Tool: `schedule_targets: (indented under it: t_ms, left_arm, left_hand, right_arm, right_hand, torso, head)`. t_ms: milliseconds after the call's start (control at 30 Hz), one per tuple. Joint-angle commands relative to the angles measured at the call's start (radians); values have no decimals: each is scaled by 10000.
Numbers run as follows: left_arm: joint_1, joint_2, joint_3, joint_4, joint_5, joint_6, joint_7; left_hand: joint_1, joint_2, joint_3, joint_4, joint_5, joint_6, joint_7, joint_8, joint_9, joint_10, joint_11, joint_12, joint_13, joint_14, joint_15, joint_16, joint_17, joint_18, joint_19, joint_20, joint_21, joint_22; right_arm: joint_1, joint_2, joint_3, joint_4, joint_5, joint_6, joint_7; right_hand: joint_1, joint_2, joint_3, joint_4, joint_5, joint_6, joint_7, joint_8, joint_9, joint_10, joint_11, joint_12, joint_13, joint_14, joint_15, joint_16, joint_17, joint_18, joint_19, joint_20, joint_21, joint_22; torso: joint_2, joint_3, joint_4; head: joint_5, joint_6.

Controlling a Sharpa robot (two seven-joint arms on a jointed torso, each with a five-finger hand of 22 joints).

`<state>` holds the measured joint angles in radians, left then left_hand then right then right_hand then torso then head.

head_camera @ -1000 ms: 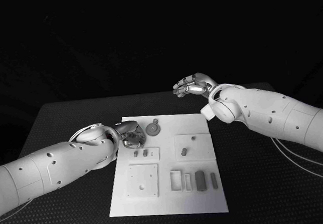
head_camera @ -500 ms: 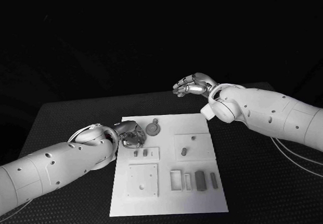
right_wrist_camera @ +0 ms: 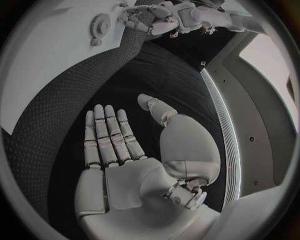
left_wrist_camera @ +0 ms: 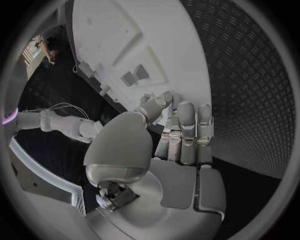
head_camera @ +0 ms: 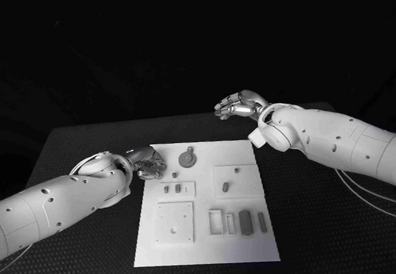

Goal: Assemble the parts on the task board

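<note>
Assembly is being judged barely begun: parts are lying loose on the task board (head_camera: 207,205).

The left hand (head_camera: 145,163) is being held at the board's left edge, fingers (left_wrist_camera: 187,131) curled and empty; the gear part (head_camera: 187,158) is lying flat just beside it, its stem pointing away from the robot; the right hand (head_camera: 239,104) is being kept over the desk (head_camera: 79,146) beyond the board, fingers (right_wrist_camera: 109,135) extended and grasping nothing.
</note>
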<state>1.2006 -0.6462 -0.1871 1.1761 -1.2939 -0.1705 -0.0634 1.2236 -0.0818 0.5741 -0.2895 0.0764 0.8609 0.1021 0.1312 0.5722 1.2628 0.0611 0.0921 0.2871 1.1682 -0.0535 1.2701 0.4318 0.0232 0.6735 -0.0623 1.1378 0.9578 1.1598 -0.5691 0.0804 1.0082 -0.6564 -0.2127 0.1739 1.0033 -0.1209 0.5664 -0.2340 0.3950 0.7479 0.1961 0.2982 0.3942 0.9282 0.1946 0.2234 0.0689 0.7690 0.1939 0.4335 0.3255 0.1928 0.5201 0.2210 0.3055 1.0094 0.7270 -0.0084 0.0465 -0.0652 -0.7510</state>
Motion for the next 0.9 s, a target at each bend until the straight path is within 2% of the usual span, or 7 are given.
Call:
schedule_targets:
  t_ms: [33,200,333,433,600,700,900]
  left_arm:
    - [-4,-98,36,-270,242,-116,-162]
    - [77,-134,237,-904,1893,-415,430]
    - [184,-356,402,-1082,4634,-881,854]
    - [282,-573,506,-998,6417,-926,1296]
    - [434,-922,716,-838,7079,-381,1732]
    - [577,-1129,719,-730,7549,-468,1774]
    - [771,-1607,707,-137,8886,-631,1743]
  left_hand:
    - [23,-62,-14,7,3,129,72,122,20,-150,30,-60,-50,-74,45,-34,-14,132,-92,-861,39,-6]
    - [22,-24,19,30,31,404,223,324,63,-205,76,-95,-51,-250,97,-192,-104,147,-128,-813,78,-2]
    - [-335,-17,-36,158,-143,538,438,454,93,-175,111,-82,-26,-608,141,-896,-452,178,-171,-758,99,-17]
    - [-879,-45,-168,381,-153,565,527,526,102,-189,192,-90,-11,-926,236,-1668,-805,100,-508,-635,-179,-169]
    - [-1083,41,-198,465,-150,546,623,578,94,-31,155,6,59,-831,217,-2110,-976,74,-552,-629,-294,-290]
    - [-1110,68,-245,415,-155,520,620,603,85,236,42,306,225,-763,139,-2252,-1004,57,-518,-665,-326,-353]
    - [-1123,48,-263,389,-159,549,610,639,89,160,51,360,265,-759,146,-2328,-1016,40,-512,-678,-347,-387]
  right_arm:
    - [-5,-72,2,54,-394,-98,232]
    - [-39,-287,1,135,-791,-122,386]
    - [-155,-515,1,281,-1715,135,321]
    - [-256,-751,0,462,-2884,333,215]
    - [-297,-1209,-17,1054,-5262,122,-205]
    - [-299,-1583,-279,1789,-7227,-103,-776]
    - [-327,-1863,-575,2498,-9064,-155,-1469]
  right_hand:
    - [130,0,14,-102,-22,62,207,79,-6,136,-16,-19,14,108,-8,94,12,-117,145,11,-22,32]
    - [296,-5,71,-244,-74,238,161,181,8,336,-94,64,27,333,-93,226,54,-43,390,-4,21,105]
    - [516,20,135,-408,-190,497,82,319,56,641,-217,194,47,697,-256,428,146,83,777,-28,142,186]
    - [665,100,184,-478,-250,787,-174,461,108,967,-347,320,68,1285,-545,767,355,278,1361,-64,355,276]
    - [850,78,183,-541,-289,1124,-300,568,150,1745,-697,611,259,2358,-1113,1447,983,683,2567,-134,850,431]
    - [891,-5,209,-537,-82,1159,-247,547,146,1956,-800,660,343,2551,-1237,1559,1216,690,2831,-208,940,455]
    - [990,-382,700,-390,-561,1235,-260,519,136,2032,-815,581,398,2680,-1308,1529,1462,690,3029,-263,939,427]
  torso:
    - [-6,5,-2]
    - [1,-1,21]
    - [-2,5,-7]
    - [6,4,-20]
    - [-4,-11,39]
    - [-6,-35,62]
    - [-2,-28,35]
  head:
    - [-17,53]
    - [-75,128]
    - [-108,245]
    - [-135,279]
    - [-152,272]
    - [-134,269]
    - [-174,224]
